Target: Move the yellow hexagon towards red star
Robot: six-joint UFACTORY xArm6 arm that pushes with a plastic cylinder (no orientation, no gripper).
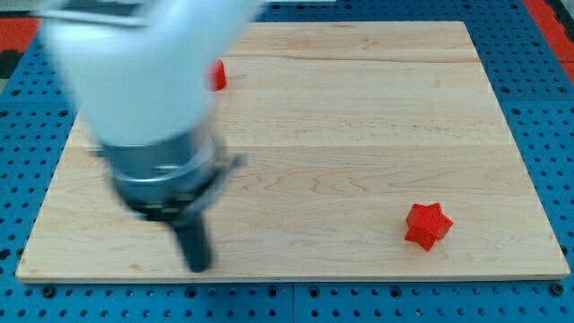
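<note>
The yellow hexagon does not show anywhere in my camera view, so I cannot tell where it lies; my arm (143, 99) covers much of the view's left and it may be hidden there, though I cannot say. The red star (427, 224) sits on the wooden surface (359, 117) toward the view's bottom right, close to the lower edge and standing free, with nothing touching it. A second red block (218, 75) peeks out near the view's top left, just beside the white body of my arm; most of it is covered, so I cannot make out its shape. My arm comes down blurred from the top left corner, white above, with a dark grey collar below it. My end effector is only a straight dark rod, with nothing on it that could be apart, together or clamped on anything. My tip (197, 266) is near the bottom edge of the surface at the view's lower left, well apart from the red star and well below the other red block. Around the surface lies a blue pegboard (538, 54).
</note>
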